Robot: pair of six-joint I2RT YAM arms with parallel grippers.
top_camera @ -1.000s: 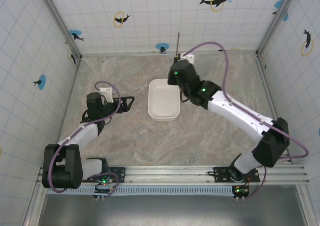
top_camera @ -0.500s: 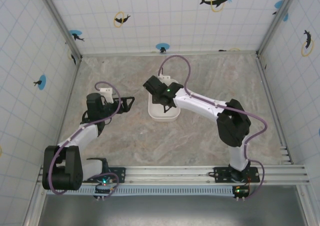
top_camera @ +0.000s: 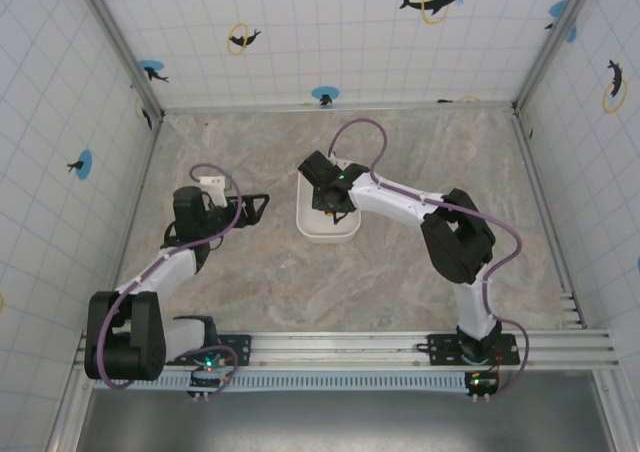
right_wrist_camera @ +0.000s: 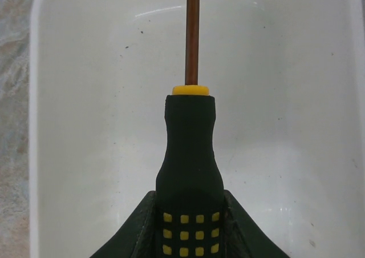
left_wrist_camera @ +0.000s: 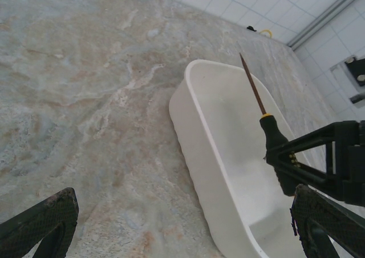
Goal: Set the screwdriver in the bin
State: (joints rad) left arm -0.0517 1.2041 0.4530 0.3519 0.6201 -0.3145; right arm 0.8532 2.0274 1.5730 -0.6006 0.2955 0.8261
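The right gripper (top_camera: 330,194) pinches the screwdriver (right_wrist_camera: 190,149) by its handle over the bin (right_wrist_camera: 85,127). The shaft points to 12 o'clock, its tip cut off. The left gripper (top_camera: 254,207), at the bin's 9 o'clock, has its jaws spread.

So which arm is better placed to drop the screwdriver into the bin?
The right: its hand grips the screwdriver by the handle over the bin. The left hand is open, beside the bin, holding nothing.

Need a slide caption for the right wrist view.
Right gripper holds the screwdriver by its handle, shaft over the bin.
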